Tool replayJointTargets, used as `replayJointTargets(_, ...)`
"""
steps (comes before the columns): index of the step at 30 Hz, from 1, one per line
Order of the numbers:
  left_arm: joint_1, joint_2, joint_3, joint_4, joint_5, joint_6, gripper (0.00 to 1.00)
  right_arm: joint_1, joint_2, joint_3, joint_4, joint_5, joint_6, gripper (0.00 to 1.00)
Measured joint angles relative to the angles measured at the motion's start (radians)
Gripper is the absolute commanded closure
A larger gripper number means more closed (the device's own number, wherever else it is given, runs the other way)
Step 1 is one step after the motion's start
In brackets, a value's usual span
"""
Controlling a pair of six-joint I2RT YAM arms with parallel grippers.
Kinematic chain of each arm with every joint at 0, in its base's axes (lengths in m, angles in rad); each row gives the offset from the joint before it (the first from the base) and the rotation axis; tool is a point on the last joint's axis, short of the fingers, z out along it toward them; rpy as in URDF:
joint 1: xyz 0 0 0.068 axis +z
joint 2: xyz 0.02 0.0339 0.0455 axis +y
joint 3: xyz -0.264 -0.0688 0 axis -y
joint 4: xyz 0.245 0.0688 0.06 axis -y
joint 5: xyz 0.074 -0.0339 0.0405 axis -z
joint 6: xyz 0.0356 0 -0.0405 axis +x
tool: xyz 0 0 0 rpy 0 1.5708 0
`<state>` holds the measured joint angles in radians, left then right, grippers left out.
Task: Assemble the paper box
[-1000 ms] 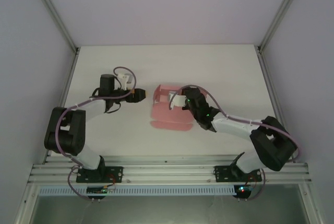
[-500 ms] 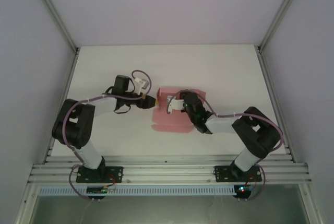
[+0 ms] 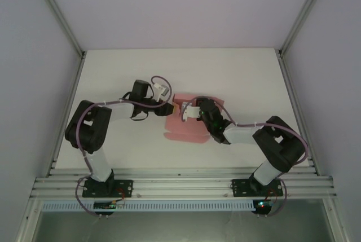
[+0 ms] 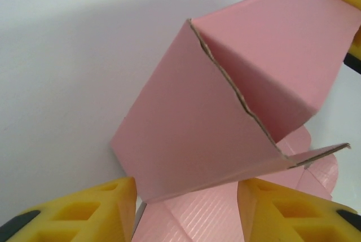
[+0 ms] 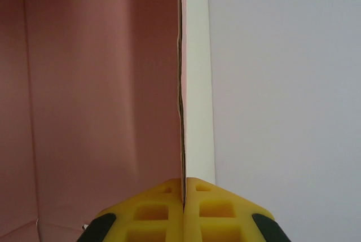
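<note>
Pressed together at the right end effector (image 5: 184, 183), with the yellow moulded fingers pinching one thin wall of the pink thin-card paper box (image 5: 101, 84) edge-on between them. Pink on the inner face of that pinched wall, and on the outer face. To the left of the wall, a look into the hollow of the paper box, with a corner crease along the far left. To the right, bare white counter (image 5: 282, 112).

Spread apart at the left end effector (image 4: 186, 188), with yellow fingers low on either side of a folded pink panel. Between them, the lower edge of that panel; cannot tell whether touching either pad. Raised in a sharp ridge above, with a raw cut edge running diagonally and a second panel sloping away to the upper right. Beneath, ribbed flat flaps of the same card, lying on the counter. At the top right corner of this wrist view, a yellow fingertip of the other arm at the edge of the paper box.

From above: left end effector (image 3: 168, 108) at the left side of the paper box (image 3: 186, 132), right end effector (image 3: 194, 112) reaching in from the right over its far part. Partly folded, near the middle of the counter (image 3: 242, 73), with a flat flap spread toward the near edge. Both arms bent inward from their bases toward the paper box.
</note>
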<state>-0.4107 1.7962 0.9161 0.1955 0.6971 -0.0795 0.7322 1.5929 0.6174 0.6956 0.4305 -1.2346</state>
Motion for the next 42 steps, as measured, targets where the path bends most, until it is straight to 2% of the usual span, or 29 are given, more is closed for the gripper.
replayJointTargets(2, -0.016, 0.002, 0.0, 0.018, -0.034, 0.0, 0.52, 0.0, 0.0, 0.0, -0.007, 0.001, 0.004, 1.0)
replayJointTargets(6, -0.063, -0.001, -0.024, 0.103, -0.132, -0.012, 0.59, -0.002, 0.0, 0.0, -0.016, 0.012, 0.016, 1.0)
replayJointTargets(11, -0.119, -0.005, -0.072, 0.19, -0.279, -0.018, 0.58, -0.003, 0.0, 0.0, -0.019, 0.019, 0.026, 1.0)
replayJointTargets(13, -0.129, -0.005, -0.072, 0.208, -0.319, -0.019, 0.61, -0.003, 0.0, 0.003, -0.026, 0.023, 0.035, 1.0)
replayJointTargets(21, -0.14, 0.002, -0.098, 0.311, -0.397, -0.034, 0.73, -0.006, 0.0, 0.012, -0.044, 0.026, 0.068, 1.0)
replayJointTargets(27, -0.163, 0.018, -0.092, 0.336, -0.477, -0.015, 0.87, -0.008, -0.001, 0.027, -0.08, 0.027, 0.095, 1.0)
replayJointTargets(31, -0.21, 0.02, -0.077, 0.326, -0.63, 0.001, 0.93, -0.008, -0.002, 0.035, -0.1, 0.03, 0.116, 1.0)
replayJointTargets(33, -0.239, 0.026, -0.062, 0.312, -0.73, 0.0, 1.0, -0.01, -0.002, 0.042, -0.114, 0.031, 0.125, 1.0)
replayJointTargets(37, -0.286, 0.051, -0.015, 0.282, -0.906, -0.026, 1.0, -0.025, -0.002, 0.058, -0.137, 0.025, 0.148, 1.0)
replayJointTargets(42, -0.325, 0.063, -0.004, 0.276, -1.054, -0.069, 1.0, -0.031, -0.011, 0.063, -0.152, -0.008, 0.175, 1.0)
